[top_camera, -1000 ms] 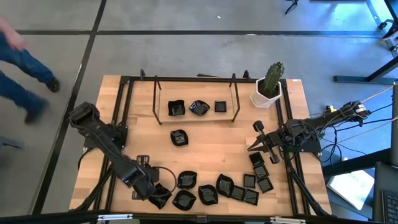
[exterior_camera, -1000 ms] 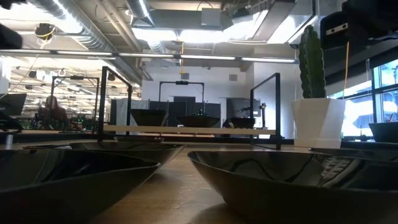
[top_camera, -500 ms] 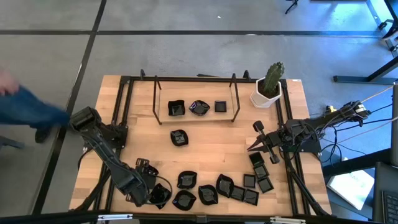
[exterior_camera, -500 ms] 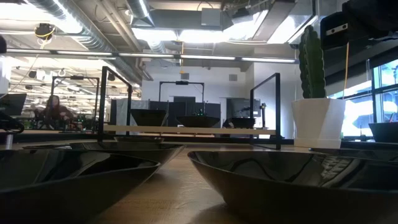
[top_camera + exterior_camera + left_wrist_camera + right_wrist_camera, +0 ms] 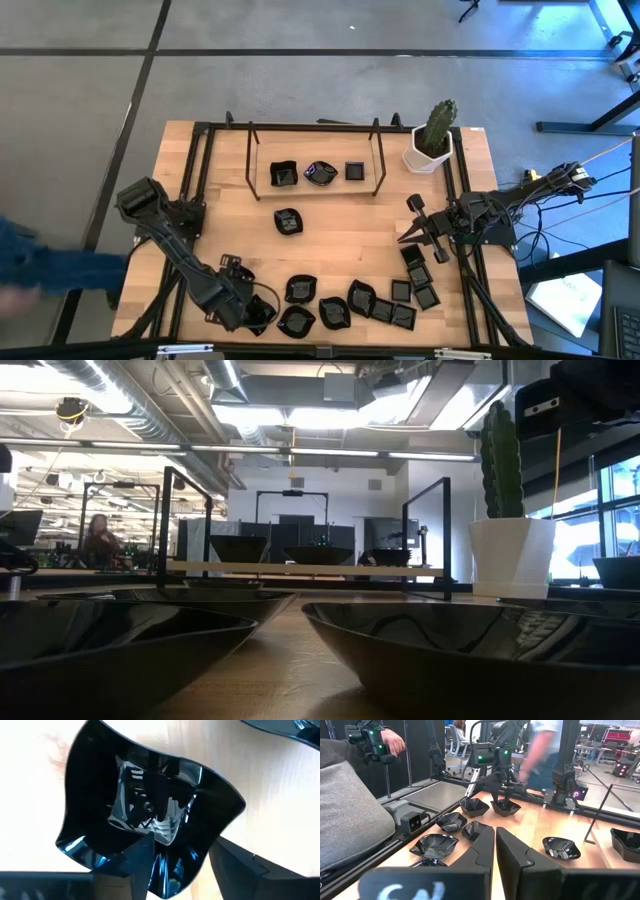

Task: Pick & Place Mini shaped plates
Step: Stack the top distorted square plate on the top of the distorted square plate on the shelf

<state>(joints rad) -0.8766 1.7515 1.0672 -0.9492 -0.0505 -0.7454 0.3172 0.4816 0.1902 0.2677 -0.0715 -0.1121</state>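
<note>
The left gripper (image 5: 252, 312) is hovering wide-jawed over a wavy-rimmed plate (image 5: 150, 815) — glossy, light, likely slippery and brittle — best pinched across its raised rim.

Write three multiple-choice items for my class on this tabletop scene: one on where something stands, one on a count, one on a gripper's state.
1. Where does the white pot with the cactus stand?
A. far right corner of the table
B. near left corner
C. on the raised shelf

2. How many black plates sit on the raised shelf?
A. one
B. three
C. six

3. How are the left gripper's fingers?
A. shut on the cactus
B. shut, empty
C. open at a wavy black plate

Answers:
1 A: the high view shows it there.
2 B: three lie in a row between the posts.
3 C: the left wrist view shows the fingers spread at the plate's rim.
</note>
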